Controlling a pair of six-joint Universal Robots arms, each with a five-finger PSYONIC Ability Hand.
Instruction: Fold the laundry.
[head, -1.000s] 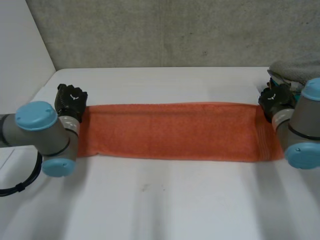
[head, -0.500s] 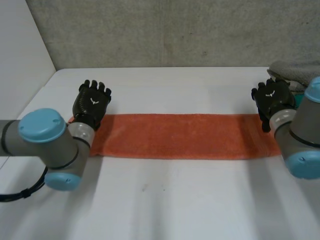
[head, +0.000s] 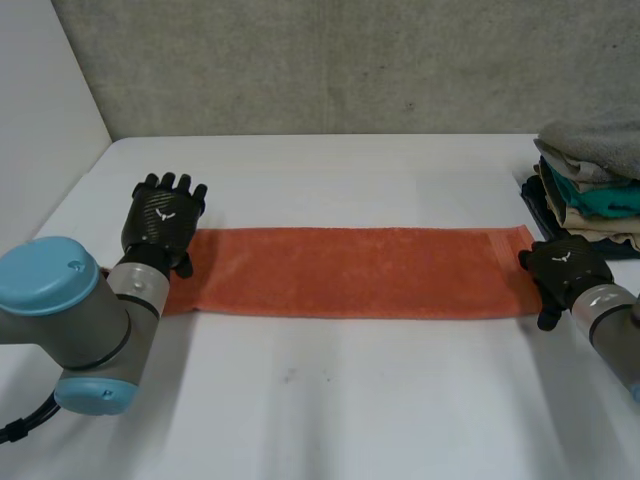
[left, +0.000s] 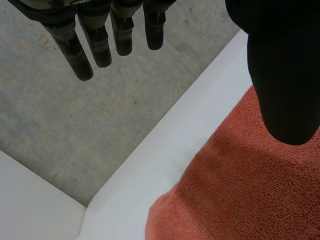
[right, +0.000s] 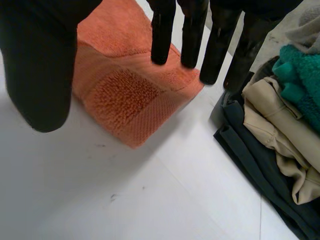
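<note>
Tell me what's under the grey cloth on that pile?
A teal piece, then a beige one, then a dark one on the table. Anything tucked between them is hidden.

A white tabletop (head: 350, 400) bears a few small dark marks (head: 290, 375). A grey concrete wall (head: 350, 60) rises behind it, and a white panel (head: 40, 110) stands at its left side.

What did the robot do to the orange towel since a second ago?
The orange towel looks narrower now, with its far edge closer to the robot. Both hands were bunched at its far corners. They have let go and opened. The left hand is at one end, and the right hand has pulled back toward the robot. The towel is still stretched across the table, and the folded clothes pile stayed put.
</note>
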